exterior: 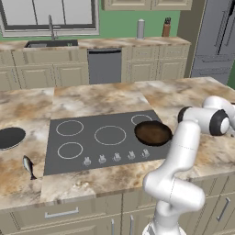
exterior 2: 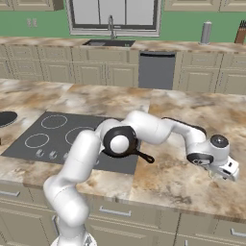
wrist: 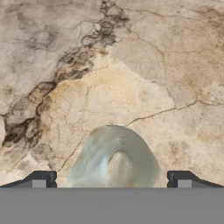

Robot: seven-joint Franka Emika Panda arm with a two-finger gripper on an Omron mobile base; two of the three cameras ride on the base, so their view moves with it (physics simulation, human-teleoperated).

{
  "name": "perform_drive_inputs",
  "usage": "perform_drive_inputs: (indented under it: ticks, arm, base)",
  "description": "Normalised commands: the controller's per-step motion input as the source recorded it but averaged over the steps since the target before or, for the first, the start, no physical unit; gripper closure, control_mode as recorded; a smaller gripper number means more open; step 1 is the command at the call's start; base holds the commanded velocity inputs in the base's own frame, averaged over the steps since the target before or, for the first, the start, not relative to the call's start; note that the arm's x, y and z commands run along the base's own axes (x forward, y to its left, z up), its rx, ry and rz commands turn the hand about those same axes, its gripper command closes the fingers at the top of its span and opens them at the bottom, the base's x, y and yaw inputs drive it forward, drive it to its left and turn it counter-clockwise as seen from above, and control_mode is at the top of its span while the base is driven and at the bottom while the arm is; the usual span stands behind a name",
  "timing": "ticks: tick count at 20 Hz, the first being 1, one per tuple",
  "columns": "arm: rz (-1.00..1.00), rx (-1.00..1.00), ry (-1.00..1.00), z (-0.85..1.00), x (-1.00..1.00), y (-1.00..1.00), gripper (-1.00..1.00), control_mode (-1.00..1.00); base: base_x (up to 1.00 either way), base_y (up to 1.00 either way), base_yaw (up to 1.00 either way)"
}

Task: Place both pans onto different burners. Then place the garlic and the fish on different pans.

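Gripper (wrist: 111,179) wide open, empty, hovering over garlic (wrist: 114,155). Bulb's round, so off-center pinch probably squirts it sideways across counter (wrist: 144,65).

On the desk (exterior 2: 182,178), the cooktop (exterior 2: 57,137) lies left of centre, with a pan (exterior 2: 129,146) at its right edge, its thin black handle (exterior 2: 144,156) pointing right over the marble. The white arm (exterior 2: 144,127) crosses above that pan and reaches far right of the cooktop, its hand (exterior 2: 218,166) low over bare desk. A second dark pan (exterior 2: 6,118) sits left of the cooktop, cut by the frame edge.
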Motion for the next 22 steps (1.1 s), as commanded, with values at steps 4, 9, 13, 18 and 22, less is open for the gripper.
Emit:
perform_drive_inputs:
  ticks: [4, 9, 13, 18, 22]
  arm:
    - [0.00, 0.00, -0.01, -0.17, 0.00, -0.09, -1.00, -1.00]
    - [0.00, 0.00, 0.00, -0.24, 0.00, 0.00, -1.00, -1.00]
    - [0.00, 0.00, 0.00, -0.20, 0.01, 0.00, 1.00, -1.00]
    - [0.00, 0.00, 0.00, -0.01, 0.00, 0.00, 1.00, -1.00]
    - [0.00, 0.00, -0.01, 0.00, 0.00, 0.00, 1.00, -1.00]
  base:
    - [0.00, 0.00, 0.00]
    - [0.00, 0.00, 0.00]
    - [0.00, 0.00, 0.00]
    - [0.00, 0.00, 0.00]
    - [0.00, 0.00, 0.00]
